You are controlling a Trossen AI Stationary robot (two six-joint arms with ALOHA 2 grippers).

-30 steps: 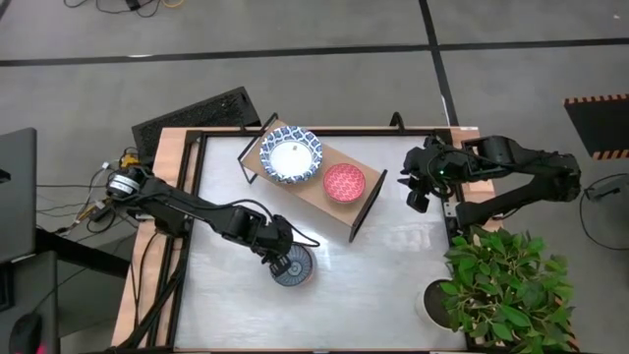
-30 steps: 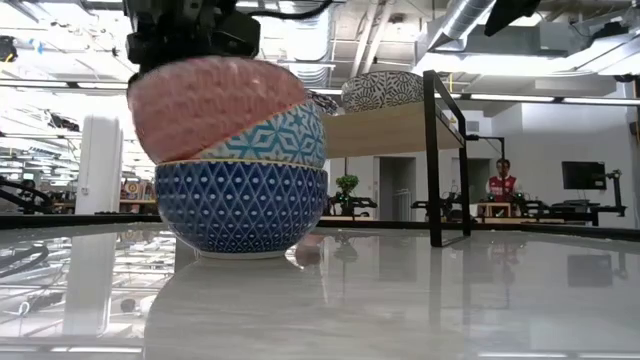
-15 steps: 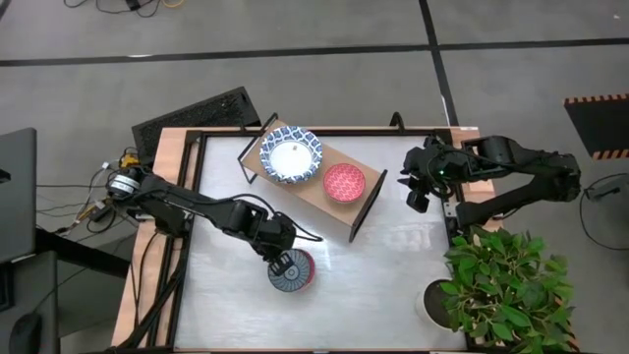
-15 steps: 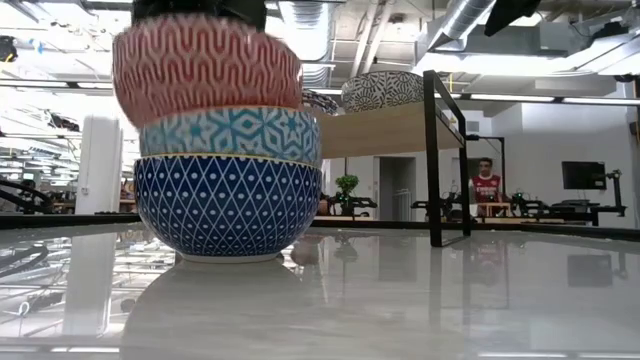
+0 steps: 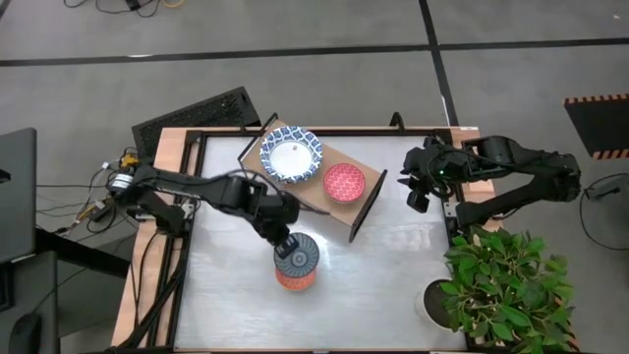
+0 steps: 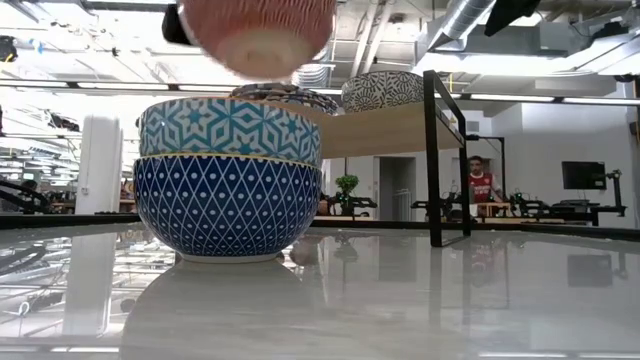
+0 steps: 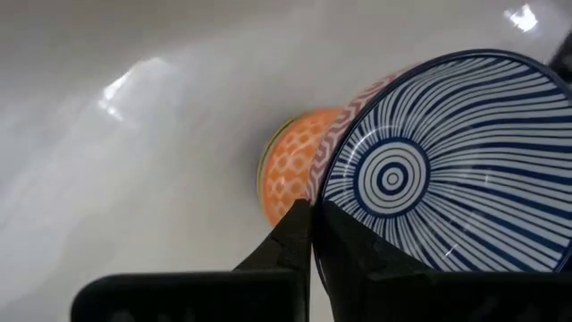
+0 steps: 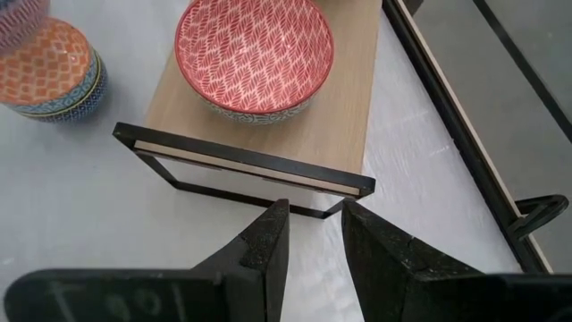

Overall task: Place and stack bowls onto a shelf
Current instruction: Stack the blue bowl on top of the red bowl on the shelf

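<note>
"Left gripper (image 5: 280,239), what is it doing?"

"Its two fingers (image 7: 299,234) are pinched tight on the rim of the wavy red bowl (image 6: 258,30). That bowl has blue stripes inside, like a target."

"Where is the bowl?"

"It is up in the air. It hangs just over the stack (image 6: 229,170) and does not touch it."

"What is in the stack?"

"Two bowls. The top one (image 6: 230,130) is light blue with stars outside and orange inside. It sits in the dark blue bowl (image 6: 228,205), which stands on the shiny table (image 5: 393,285)."

"And the shelf (image 5: 313,189)?"

"From above, it is at 12 o'clock from the stack, near but not touching. It lies slanted across the table."

"Is anything on it?"

"Yes. The white bowl (image 5: 291,155) with a blue rim sits at the 10 o'clock end. The red bowl (image 5: 344,182) sits toward the 4 o'clock end. There is bare wood past the red bowl."

"Where is the right gripper (image 5: 418,189)?"

"It waits at 3 o'clock from the shelf, just past that end. Its fingers (image 8: 268,246) are apart and hold nothing."

"Anything else?"

"A green plant (image 5: 501,280) is at 4 o'clock, at the table's corner. A person (image 6: 482,180) stands far off in the room behind."
</note>
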